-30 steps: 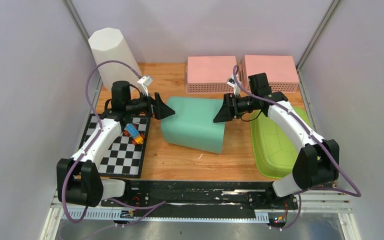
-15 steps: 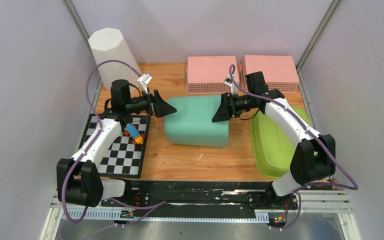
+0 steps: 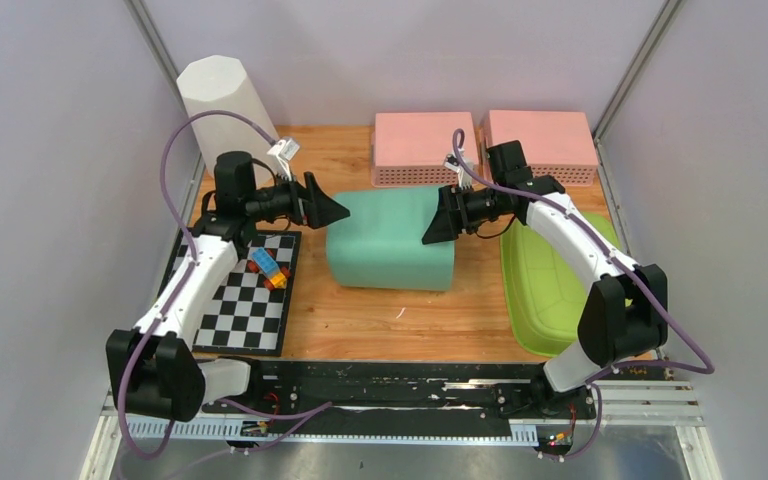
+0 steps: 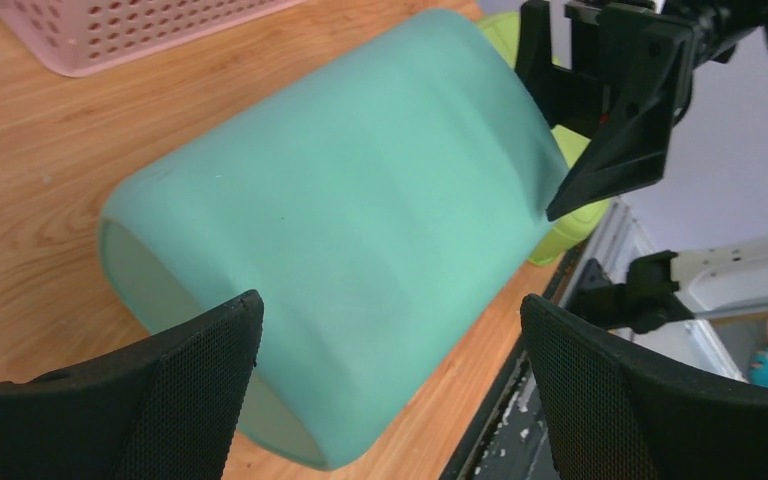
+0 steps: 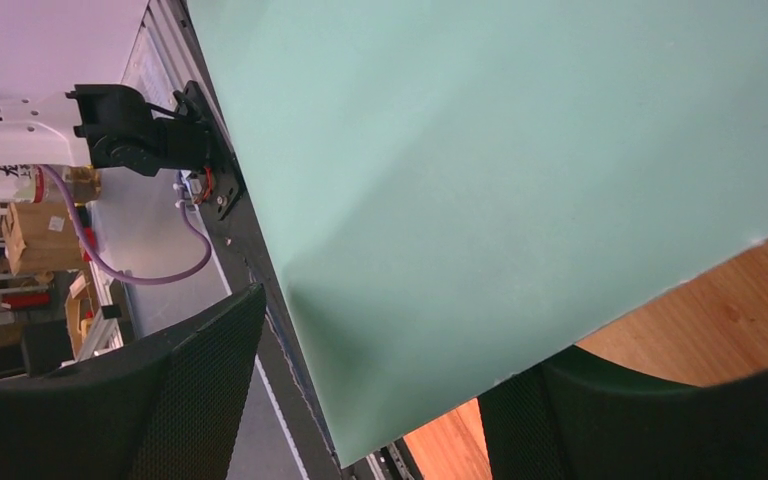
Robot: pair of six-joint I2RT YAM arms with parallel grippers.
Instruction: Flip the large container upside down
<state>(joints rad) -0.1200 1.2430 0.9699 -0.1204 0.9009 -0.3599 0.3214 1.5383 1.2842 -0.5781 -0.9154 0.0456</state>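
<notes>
Large container (image 3: 390,240) lies mid-table (image 3: 360,315), seemingly on its side. My left wrist view shows its closed bottom, so I judge the flip part done, with the mouth yet to go flat down. My left arm (image 3: 200,270) and right arm (image 3: 580,240) reach inward. Left jaws gape just beside it. Right jaws stand parted astride its other end, not clamping as far as I see.

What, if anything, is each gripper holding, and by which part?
The left gripper is open and holds nothing. The right gripper has the edge of the teal container, at its open mouth, between its fingers; whether it grips cannot be told.
</notes>
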